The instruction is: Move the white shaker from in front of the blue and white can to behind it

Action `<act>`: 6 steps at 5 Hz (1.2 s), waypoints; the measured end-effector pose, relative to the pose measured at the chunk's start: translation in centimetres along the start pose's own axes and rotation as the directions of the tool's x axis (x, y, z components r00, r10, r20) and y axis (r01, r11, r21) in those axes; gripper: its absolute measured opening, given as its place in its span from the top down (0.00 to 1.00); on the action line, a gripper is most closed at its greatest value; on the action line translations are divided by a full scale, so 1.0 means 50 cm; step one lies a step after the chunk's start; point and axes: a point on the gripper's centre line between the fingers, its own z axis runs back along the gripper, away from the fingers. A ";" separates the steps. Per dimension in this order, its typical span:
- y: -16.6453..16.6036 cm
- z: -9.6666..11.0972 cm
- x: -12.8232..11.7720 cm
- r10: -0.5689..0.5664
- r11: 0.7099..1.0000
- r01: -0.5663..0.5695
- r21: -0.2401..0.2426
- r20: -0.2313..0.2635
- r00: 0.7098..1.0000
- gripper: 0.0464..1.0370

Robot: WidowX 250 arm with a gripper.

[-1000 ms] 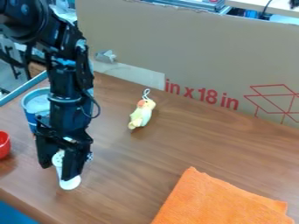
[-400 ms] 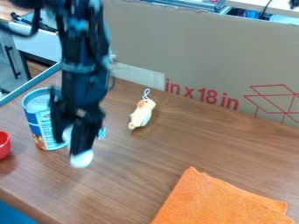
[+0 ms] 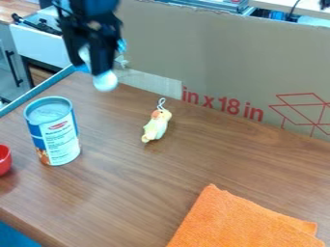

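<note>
High at the upper left, the black gripper hangs above the back part of the table, shut on a white object whose rounded end sticks out below the fingers. Part of that object is hidden by the fingers. Below and to the left of it, a blue and white can stands upright. A small yellow bird toy with a white loop lies to the gripper's lower right.
An orange cloth lies at the front right of the wooden table. At the left edge is a red cup. A cardboard panel stands along the back, and a blue strip edges the left side.
The gripper has risen from beside the can toward the upper back, carrying the white object up off the table area. The can, formerly partly covered by the arm, is uncovered.
</note>
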 end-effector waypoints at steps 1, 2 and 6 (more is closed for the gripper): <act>0.106 0.014 0.015 0.131 0.991 -0.131 -0.002 0.034 0.991 0.45; 0.193 -0.002 0.008 0.233 0.972 -0.233 0.016 0.018 0.972 0.45; 0.319 -0.224 0.044 0.328 0.937 -0.348 -0.033 -0.262 0.908 0.45</act>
